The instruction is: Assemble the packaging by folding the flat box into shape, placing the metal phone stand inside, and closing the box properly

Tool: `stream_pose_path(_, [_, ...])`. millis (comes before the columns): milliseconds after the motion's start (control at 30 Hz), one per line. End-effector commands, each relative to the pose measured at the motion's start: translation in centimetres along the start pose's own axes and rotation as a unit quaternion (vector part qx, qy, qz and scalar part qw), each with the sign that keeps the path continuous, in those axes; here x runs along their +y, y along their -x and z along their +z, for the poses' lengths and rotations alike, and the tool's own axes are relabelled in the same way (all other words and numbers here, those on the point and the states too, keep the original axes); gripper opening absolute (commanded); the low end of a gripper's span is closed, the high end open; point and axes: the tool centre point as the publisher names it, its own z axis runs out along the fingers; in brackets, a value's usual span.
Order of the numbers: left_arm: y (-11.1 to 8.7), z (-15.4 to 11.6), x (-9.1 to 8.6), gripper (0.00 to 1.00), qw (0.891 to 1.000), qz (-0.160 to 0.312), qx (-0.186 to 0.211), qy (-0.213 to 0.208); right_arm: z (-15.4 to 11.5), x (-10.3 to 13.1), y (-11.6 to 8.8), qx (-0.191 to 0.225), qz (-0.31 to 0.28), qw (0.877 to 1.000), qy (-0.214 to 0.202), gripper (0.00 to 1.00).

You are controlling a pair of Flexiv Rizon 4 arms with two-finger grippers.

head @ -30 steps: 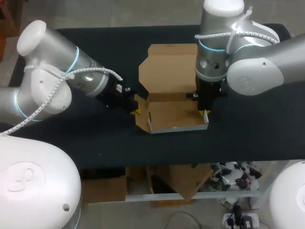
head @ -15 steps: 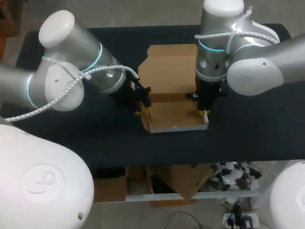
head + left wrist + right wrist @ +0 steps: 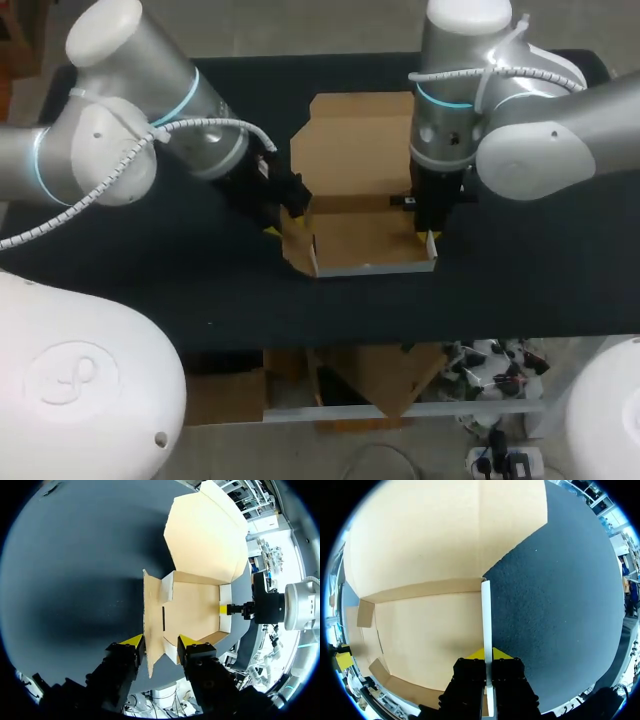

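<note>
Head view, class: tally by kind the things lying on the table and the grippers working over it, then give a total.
cardboard box: 1
grippers: 2 (left gripper, right gripper)
Total: 3

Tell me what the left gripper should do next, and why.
Probably shut the left gripper on the box's left side flap: it stands between the open fingers, leaning outward, while the right gripper pinches the opposite wall.
</note>
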Motion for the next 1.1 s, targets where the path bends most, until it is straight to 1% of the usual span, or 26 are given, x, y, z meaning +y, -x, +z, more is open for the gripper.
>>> stream_pose_path(33, [1.6, -1.6, 0.4, 0.44, 0.999, 0.001, 0.033, 0.0, 0.1, 0.0, -0.1, -0.001, 0.001, 1.0, 0.0, 0.0])
stream_pose_path(300, [3.7, -2.5, 0.4, 0.36, 0.999, 0.004, 0.054, -0.004, 0.1, 0.0, -0.1, -0.001, 0.001, 1.0, 0.0, 0.0])
stream_pose_path(333, [4.0, -2.5, 0.4, 0.33, 0.998, 0.005, 0.056, -0.004, 0.1, 0.0, -0.1, -0.001, 0.001, 1.0, 0.0, 0.0])
stream_pose_path(367, [4.2, -2.6, 0.4, 0.25, 0.998, 0.004, 0.058, -0.004, 0.1, 0.0, -0.1, -0.001, 0.001, 1.0, 0.0, 0.0])
stream_pose_path(400, [4.5, -2.6, 0.3, 0.21, 0.998, 0.003, 0.06, -0.004, 0.1, 0.0, -0.1, -0.001, 0.001, 1.0, 0.0, 0.0])
stream_pose_path(567, [5.6, -2.5, 0.3, 0.17, 0.997, 0.003, 0.07, -0.009, 0.1, 0.0, -0.1, -0.001, 0.001, 1.0, 0.0, 0.0])
stream_pose_path(667, [6.2, -2.3, 0.2, 0.13, 0.996, 0.007, 0.083, -0.013, 0.1, 0.0, -0.1, -0.001, 0.001, 1.0, 0.0, 0.0])
stream_pose_path(700, [6.4, -2.2, 0.2, 0.09, 0.996, 0.007, 0.086, -0.013, 0.1, 0.0, -0.1, -0.001, 0.001, 1.0, 0.0, 0.0])
stream_pose_path(733, [6.5, -2.0, 0.2, 0.0, 0.996, 0.007, 0.087, -0.014, 0.1, 0.0, -0.1, -0.001, 0.001, 1.0, 0.0, 0.0])
stream_pose_path(1067, [7.6, -0.6, 0.0, 0.0, 0.994, 0.013, 0.107, -0.019, 0.1, 0.0, -0.1, -0.001, 0.001, 1.0, 0.0, 0.0])
stream_pose_path(1100, [7.7, -0.3, 0.0, 0.0, 0.993, 0.015, 0.117, -0.018, 0.1, 0.0, -0.1, -0.001, 0.001, 1.0, 0.0, 0.0])
